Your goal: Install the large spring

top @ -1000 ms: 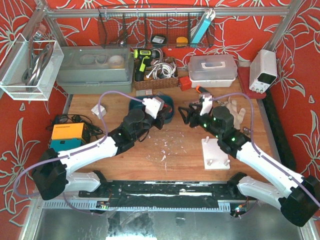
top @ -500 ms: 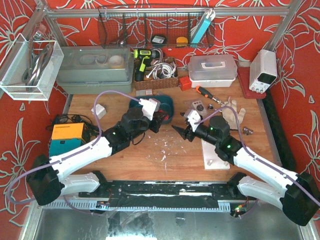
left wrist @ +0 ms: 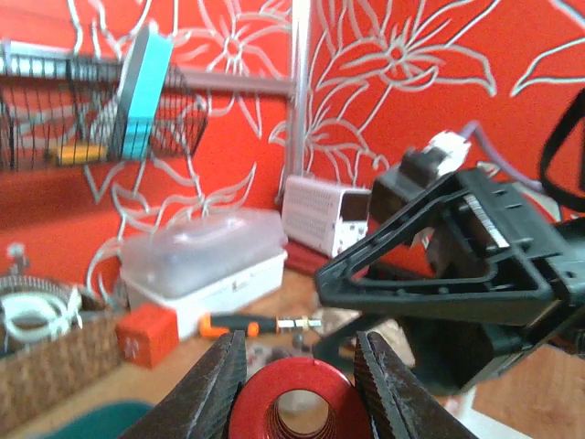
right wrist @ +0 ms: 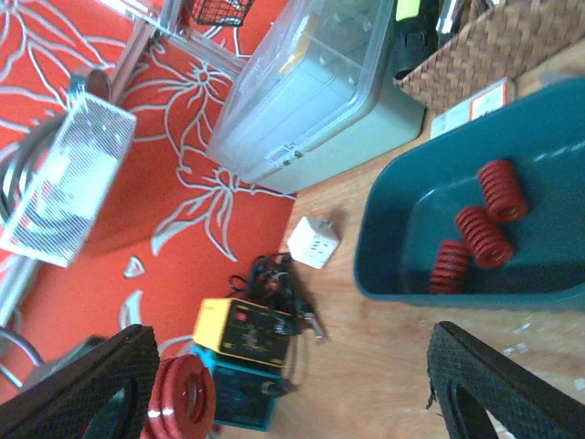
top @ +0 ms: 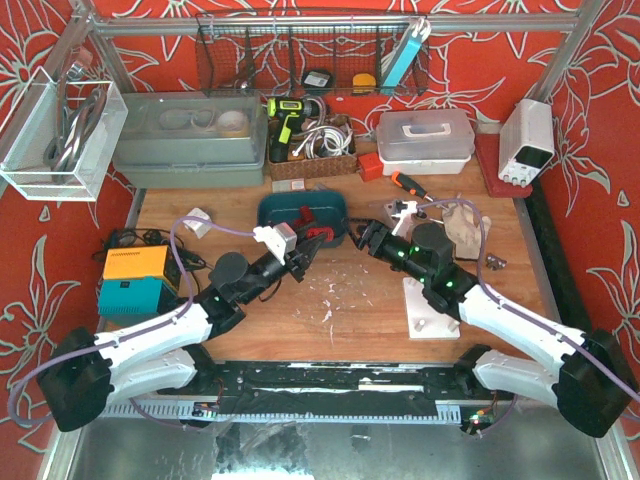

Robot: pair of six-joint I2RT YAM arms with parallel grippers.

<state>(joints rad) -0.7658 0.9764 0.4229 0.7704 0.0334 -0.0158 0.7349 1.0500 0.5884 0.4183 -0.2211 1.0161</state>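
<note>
The large spring, a red coil seen end-on, sits between the jaws of my left gripper, which is shut on it. From above, that gripper holds the spring just in front of the teal tray. My right gripper faces it from the right, open and close to the spring. In the right wrist view the spring lies against the left finger of the right gripper, with nothing between its fingers. The white peg plate lies under the right arm.
The teal tray holds three smaller red springs. A white plug cube and a yellow and teal box sit at the left. An orange-handled screwdriver, a glove and storage boxes line the back.
My left arm has drawn back from over the tray toward the near left, carrying the spring. My right gripper has swung up to face it and opened wider.
</note>
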